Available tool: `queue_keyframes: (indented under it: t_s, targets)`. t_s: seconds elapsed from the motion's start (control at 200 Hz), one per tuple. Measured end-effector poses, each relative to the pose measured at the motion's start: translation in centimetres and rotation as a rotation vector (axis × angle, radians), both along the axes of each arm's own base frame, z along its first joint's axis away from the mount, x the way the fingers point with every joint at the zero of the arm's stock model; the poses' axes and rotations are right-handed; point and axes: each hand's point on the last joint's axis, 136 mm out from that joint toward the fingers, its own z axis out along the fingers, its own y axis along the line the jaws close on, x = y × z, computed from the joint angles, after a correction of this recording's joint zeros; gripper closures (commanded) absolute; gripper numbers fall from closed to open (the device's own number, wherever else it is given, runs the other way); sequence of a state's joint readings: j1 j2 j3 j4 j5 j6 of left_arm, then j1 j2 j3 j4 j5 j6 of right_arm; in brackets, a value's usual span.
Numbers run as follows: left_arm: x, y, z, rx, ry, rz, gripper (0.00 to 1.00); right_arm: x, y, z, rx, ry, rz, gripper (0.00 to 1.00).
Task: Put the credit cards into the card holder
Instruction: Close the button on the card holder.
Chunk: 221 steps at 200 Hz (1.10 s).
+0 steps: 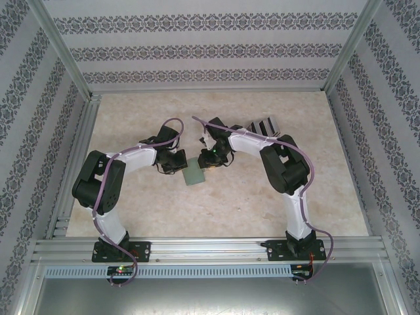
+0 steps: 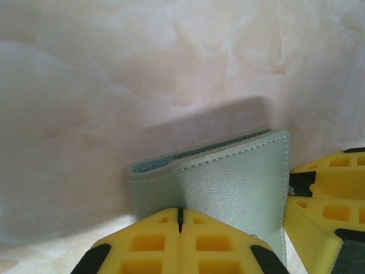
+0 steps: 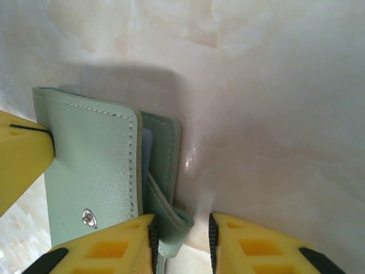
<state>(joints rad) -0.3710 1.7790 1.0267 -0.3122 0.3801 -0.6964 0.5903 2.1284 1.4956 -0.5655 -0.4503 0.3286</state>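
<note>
The sage-green card holder (image 1: 194, 174) lies mid-table between both grippers. My left gripper (image 2: 180, 214) is shut, and its closed yellow tips pinch the card holder's (image 2: 234, 182) outer cover near one edge. My right gripper (image 3: 181, 222) is open at the opposite edge of the card holder (image 3: 94, 165). The curled green strap (image 3: 174, 221) sits between its jaws. The left pad touches the strap and the right pad stands apart from it. A pale blue layer (image 3: 145, 149) shows inside the fold. The credit cards are hidden.
A grey slotted rack (image 1: 262, 126) stands behind the right arm, toward the back. Patterned walls and an aluminium frame (image 1: 79, 151) enclose the marble tabletop (image 1: 164, 210). The right gripper's yellow fingers (image 2: 328, 214) crowd the card holder's right side in the left wrist view.
</note>
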Motion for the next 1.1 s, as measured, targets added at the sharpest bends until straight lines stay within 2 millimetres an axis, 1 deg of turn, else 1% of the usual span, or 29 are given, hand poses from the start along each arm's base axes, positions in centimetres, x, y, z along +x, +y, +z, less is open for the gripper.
queue_keyframes:
  t_s: [0.105,0.18,0.3,0.4,0.52,0.585,0.665,0.804,0.894,0.964,1.029,1.104]
  targets:
    - [0.0,0.0,0.0,-0.001,-0.001,0.0,1.0,0.1,-0.1,-0.2,-0.014,-0.013,0.004,0.86]
    - [0.0,0.0,0.0,0.0,-0.002,0.0,1.0,0.2,-0.1,-0.2,-0.017,-0.021,0.005,0.88]
    - [0.1,0.1,0.0,0.004,-0.006,-0.001,1.0,0.3,-0.7,-0.1,0.017,-0.035,-0.024,0.9]
    - [0.2,0.0,-0.1,0.001,-0.015,-0.006,1.0,0.4,-1.7,0.1,0.073,-0.032,-0.066,0.92]
    - [0.2,0.1,-0.4,0.006,-0.02,-0.005,1.0,1.0,-3.2,0.2,0.128,-0.023,-0.127,0.92]
    - [-0.2,0.5,-1.4,0.025,-0.001,-0.001,1.0,1.3,-4.4,-0.1,0.157,-0.004,-0.172,0.91]
    - [0.0,0.6,-1.3,0.023,-0.008,0.004,1.0,1.7,-5.3,-0.3,0.226,0.028,-0.229,0.91]
    - [0.0,0.6,-1.3,0.022,-0.009,0.004,1.0,1.7,-5.6,-0.1,0.326,0.076,-0.275,0.91]
    - [0.1,0.5,-1.2,0.021,-0.006,0.003,1.0,1.6,-5.2,0.2,0.366,0.084,-0.273,0.91]
    - [0.2,0.5,-1.0,0.022,0.0,0.003,0.87,1.6,-4.9,0.6,0.398,0.088,-0.268,0.92]
    - [0.5,0.3,-0.4,0.017,-0.001,0.002,0.83,1.6,-4.5,0.9,0.435,0.088,-0.268,0.92]
    - [1.4,-0.3,0.9,-0.005,-0.023,0.0,0.77,1.4,-4.3,1.2,0.475,0.088,-0.271,0.92]
